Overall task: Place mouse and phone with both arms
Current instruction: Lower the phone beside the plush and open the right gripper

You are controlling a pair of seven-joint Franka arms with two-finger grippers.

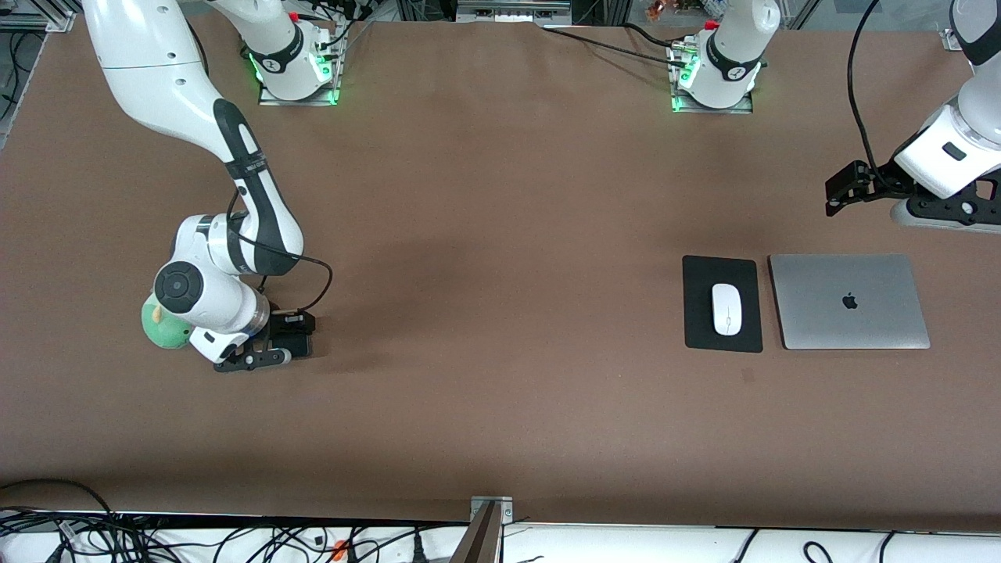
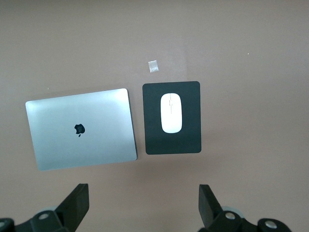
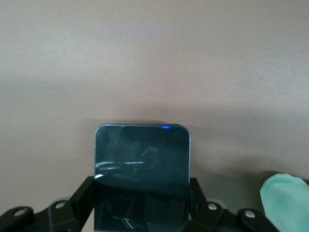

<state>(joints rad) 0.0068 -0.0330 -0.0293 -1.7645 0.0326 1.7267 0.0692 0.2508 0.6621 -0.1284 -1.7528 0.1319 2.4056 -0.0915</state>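
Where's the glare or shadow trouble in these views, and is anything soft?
Front view: the right arm throws a broad soft shadow on the table; the mouse reads cleanly on the mouse pad. Left wrist view: even light, mild sheen on the laptop. Right wrist view: soft throughout; the phone in the right gripper mirrors streaky reflections and a blue glint.

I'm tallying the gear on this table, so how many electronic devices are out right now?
3. The mouse lies on the mouse pad; the closed laptop lies beside that pad, toward the left arm's end; the phone sits between the right gripper fingers. None seem hidden.
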